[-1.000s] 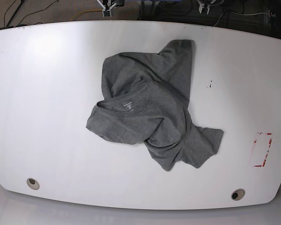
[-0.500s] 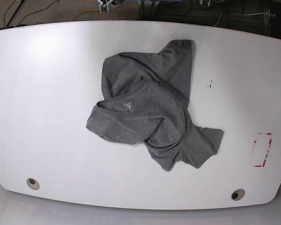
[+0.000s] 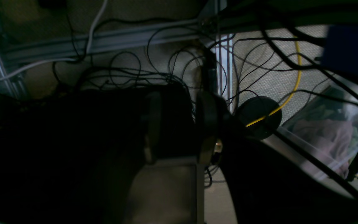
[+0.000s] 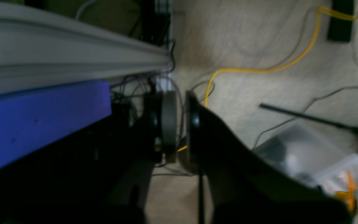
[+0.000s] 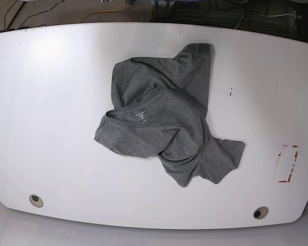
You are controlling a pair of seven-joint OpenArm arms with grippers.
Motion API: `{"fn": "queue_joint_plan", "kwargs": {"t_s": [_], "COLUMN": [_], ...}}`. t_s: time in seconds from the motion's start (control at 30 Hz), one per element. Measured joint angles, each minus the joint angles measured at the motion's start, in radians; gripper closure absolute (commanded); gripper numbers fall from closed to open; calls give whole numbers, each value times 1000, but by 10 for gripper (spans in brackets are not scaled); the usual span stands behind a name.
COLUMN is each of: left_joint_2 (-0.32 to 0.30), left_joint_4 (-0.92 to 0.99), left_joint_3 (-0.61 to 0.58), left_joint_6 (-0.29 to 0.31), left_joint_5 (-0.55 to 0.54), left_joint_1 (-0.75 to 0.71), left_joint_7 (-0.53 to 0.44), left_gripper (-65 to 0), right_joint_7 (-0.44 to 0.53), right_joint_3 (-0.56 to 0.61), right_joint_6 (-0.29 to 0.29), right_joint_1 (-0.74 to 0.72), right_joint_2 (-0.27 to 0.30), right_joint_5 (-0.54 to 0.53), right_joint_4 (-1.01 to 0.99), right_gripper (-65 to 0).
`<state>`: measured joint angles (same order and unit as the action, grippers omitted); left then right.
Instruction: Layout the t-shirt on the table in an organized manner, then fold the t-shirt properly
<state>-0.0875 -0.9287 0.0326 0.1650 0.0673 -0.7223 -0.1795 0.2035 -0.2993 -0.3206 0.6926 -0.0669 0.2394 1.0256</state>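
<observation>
The dark grey t-shirt (image 5: 167, 125) lies crumpled in a heap in the middle of the white table (image 5: 51, 102), collar facing up with its small white print showing. Neither gripper appears in the base view. In the left wrist view my left gripper (image 3: 179, 102) hangs over the floor and cables, its dark fingers (image 3: 205, 124) apart with nothing between them. In the right wrist view my right gripper (image 4: 181, 102) has its pads (image 4: 169, 124) nearly together and holds nothing. Both wrist views look away from the table.
Two grommet holes (image 5: 36, 200) (image 5: 260, 212) sit near the front edge, and a red tape mark (image 5: 287, 164) at the right. Below the grippers are tangled cables, a yellow cable (image 4: 259, 70), a clear plastic bin (image 3: 331, 124) and a blue block (image 4: 42, 118).
The white gripper tips seen at the table's far edge in the base view have pulled back out of view. The t-shirt has not moved.
</observation>
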Motion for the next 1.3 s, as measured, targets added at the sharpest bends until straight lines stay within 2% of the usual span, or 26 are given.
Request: {"fn": "queue_joint_plan", "kwargs": {"t_s": [0.23, 0.4, 0.47, 0.63, 0.77, 0.97, 1.3], "left_joint_2": [3, -3, -5, -1, 8, 5, 3], "left_joint_4": [-174, -278, -314, -419, -521, -650, -850], "left_joint_3": [40, 64, 64, 65, 81, 104, 170], "left_joint_6": [12, 0, 3, 46, 75, 60, 81], "left_joint_5": [2, 0, 1, 0, 0, 0, -129], "left_joint_1": [-109, -185, -213, -282, -340, -431, -558], "left_joint_7": [-1, -2, 4, 0, -10, 6, 6], "left_gripper": [-172, -172, -172, -172, -172, -172, -172], "right_joint_7": [-5, -3, -3, -3, -4, -13, -14], "right_joint_3": [0, 3, 4, 4, 5, 5, 5], "right_joint_6": [-1, -1, -10, -80, -87, -82, -90], "right_joint_1": [90, 158, 182, 245, 302, 389, 504], "right_joint_2": [0, 1, 3, 3, 2, 0, 0], "right_joint_5": [-61, -87, -100, -154, -183, -188, -194], "right_joint_4": [118, 205, 238, 321, 397, 516, 710], "right_gripper": [-44, -44, -44, -44, -44, -44, -43]}}
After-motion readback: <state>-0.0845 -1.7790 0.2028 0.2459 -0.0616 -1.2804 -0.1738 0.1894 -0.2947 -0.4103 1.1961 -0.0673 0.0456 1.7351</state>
